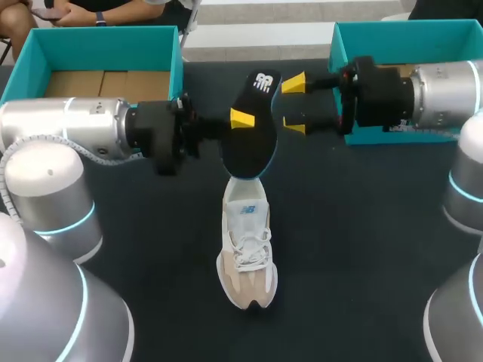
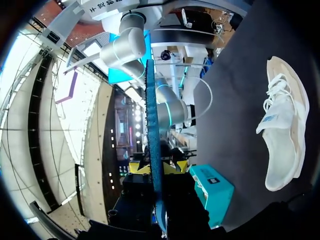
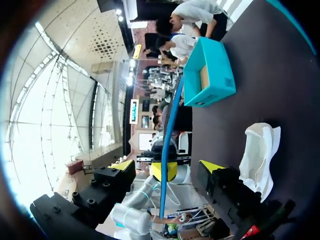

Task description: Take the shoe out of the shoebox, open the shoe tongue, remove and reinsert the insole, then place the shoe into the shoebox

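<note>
A black insole (image 1: 253, 128) with a blue edge hangs upright in the air above the table's middle. My left gripper (image 1: 241, 118) is shut on it from the left. In the left wrist view the insole (image 2: 152, 130) stands edge-on between the yellow tips of the gripper (image 2: 158, 167). My right gripper (image 1: 294, 104) is open just right of the insole, its fingers clear of it. In the right wrist view the insole (image 3: 170, 125) runs between the wide-apart fingers of that gripper (image 3: 166, 166). The white and beige shoe (image 1: 247, 249) lies on the dark table below, toe toward me.
One teal shoebox (image 1: 98, 56) stands open at the back left of the table, another teal box (image 1: 407, 38) at the back right behind my right arm. The shoe (image 2: 282, 125) (image 3: 260, 155) lies alone on the dark table (image 1: 362, 226).
</note>
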`<state>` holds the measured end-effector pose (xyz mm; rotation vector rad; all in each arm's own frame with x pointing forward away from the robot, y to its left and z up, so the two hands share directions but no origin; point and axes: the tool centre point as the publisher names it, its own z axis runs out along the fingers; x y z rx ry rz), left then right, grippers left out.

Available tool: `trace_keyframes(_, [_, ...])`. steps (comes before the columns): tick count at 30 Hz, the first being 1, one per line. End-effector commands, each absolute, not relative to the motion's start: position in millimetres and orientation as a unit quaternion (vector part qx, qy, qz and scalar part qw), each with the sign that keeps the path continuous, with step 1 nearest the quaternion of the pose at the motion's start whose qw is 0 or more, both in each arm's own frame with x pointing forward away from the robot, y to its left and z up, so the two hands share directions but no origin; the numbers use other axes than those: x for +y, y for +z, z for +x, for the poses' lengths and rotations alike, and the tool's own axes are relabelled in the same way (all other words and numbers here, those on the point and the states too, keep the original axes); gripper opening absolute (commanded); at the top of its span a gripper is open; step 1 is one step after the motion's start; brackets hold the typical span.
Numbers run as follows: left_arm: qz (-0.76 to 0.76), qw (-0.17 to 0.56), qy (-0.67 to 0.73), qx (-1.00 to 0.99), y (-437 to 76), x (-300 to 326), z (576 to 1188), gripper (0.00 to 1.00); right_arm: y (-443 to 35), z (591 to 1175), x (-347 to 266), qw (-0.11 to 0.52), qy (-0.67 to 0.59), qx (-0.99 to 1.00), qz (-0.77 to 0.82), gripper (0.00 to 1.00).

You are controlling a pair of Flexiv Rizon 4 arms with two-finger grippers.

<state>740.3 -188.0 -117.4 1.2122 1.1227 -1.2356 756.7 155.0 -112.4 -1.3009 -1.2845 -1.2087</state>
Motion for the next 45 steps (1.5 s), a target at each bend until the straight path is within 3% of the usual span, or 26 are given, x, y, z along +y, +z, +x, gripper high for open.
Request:
trace_keyframes(1, [0.504, 0.514, -0.509, 0.472, -110.4, -174.9, 731.1, 0.0, -111.0, 742.3, 130.1, 0.453, -0.486, -0.527, -0.53, 1.0])
trace_keyframes(14, [0.501, 0.509, -0.502, 0.487, -113.5, -163.0, 729.6, 0.0, -105.3, 736.6, 91.5, 0.424, -0.478, -0.539, -0.549, 1.0])
trace_keyframes(42, [0.512, 0.509, -0.489, 0.49, -116.0, -163.7, 733.3, 0.0, -105.3, 736.6, 91.5, 0.424, -0.478, -0.539, -0.549, 1.0])
trace_keyframes(45, [0.453, 0.439, -0.538, 0.559, -113.3, -166.4, 732.6, 0.0, -105.3, 736.6, 91.5, 0.424, -0.478, -0.539, -0.549, 1.0])
